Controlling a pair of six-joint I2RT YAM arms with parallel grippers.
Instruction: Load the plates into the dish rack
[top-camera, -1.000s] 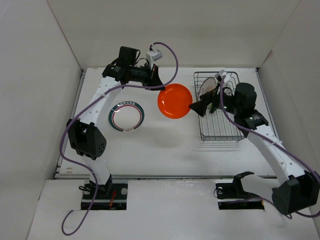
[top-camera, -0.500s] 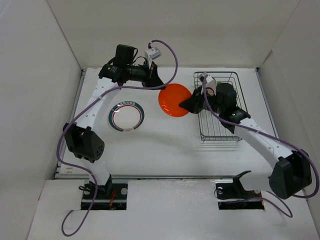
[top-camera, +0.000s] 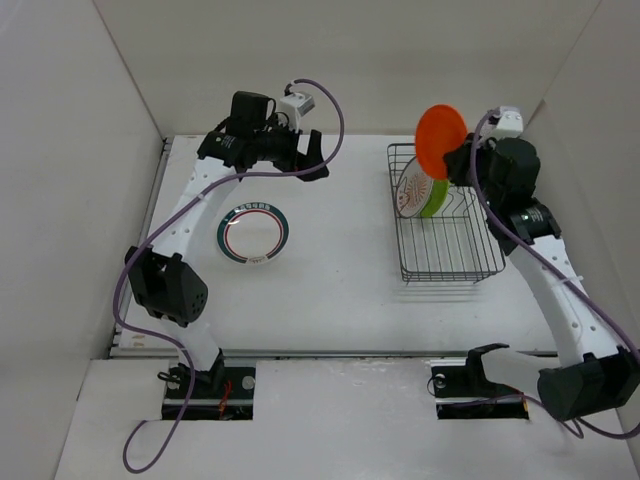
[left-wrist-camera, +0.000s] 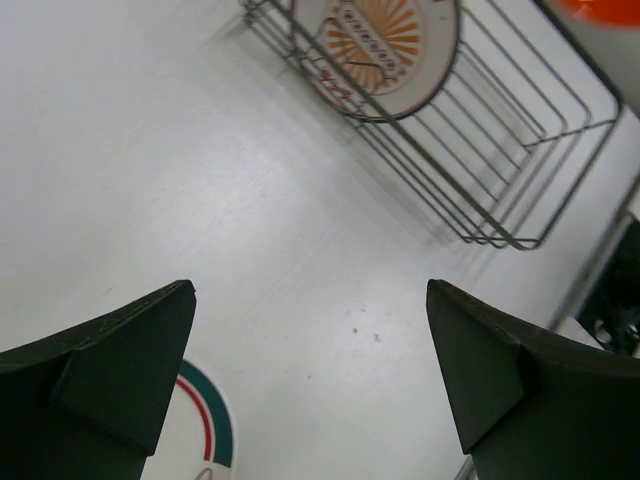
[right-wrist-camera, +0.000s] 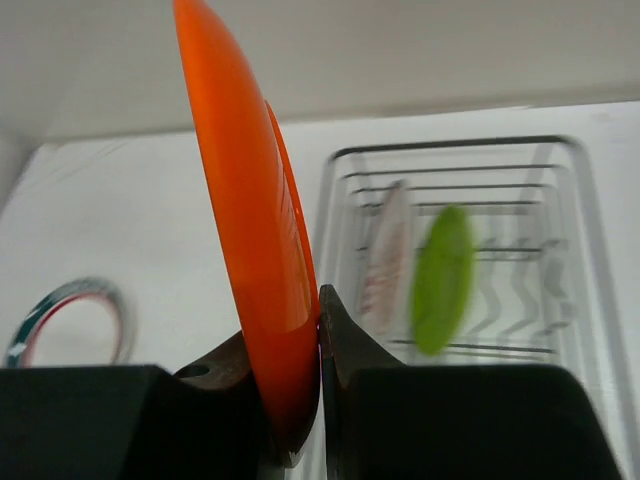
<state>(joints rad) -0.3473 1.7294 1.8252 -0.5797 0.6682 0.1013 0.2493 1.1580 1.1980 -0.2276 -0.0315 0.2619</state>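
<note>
Two plates, sunburst (top-camera: 409, 193) and green (top-camera: 433, 198), stand in the rack (top-camera: 450, 262). Right gripper (right-wrist-camera: 318, 335) pinches the orange plate (top-camera: 441, 142) upright above its far edge. Left gripper (left-wrist-camera: 310, 370) gapes empty; ringed plate (top-camera: 253, 233) lies on the table (top-camera: 330, 295).

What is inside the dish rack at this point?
Two plates stand on edge in the dish rack: the sunburst plate and, beside it, the lime green plate, partly hidden from above. The orange plate is outside, held up by the right gripper.
</note>
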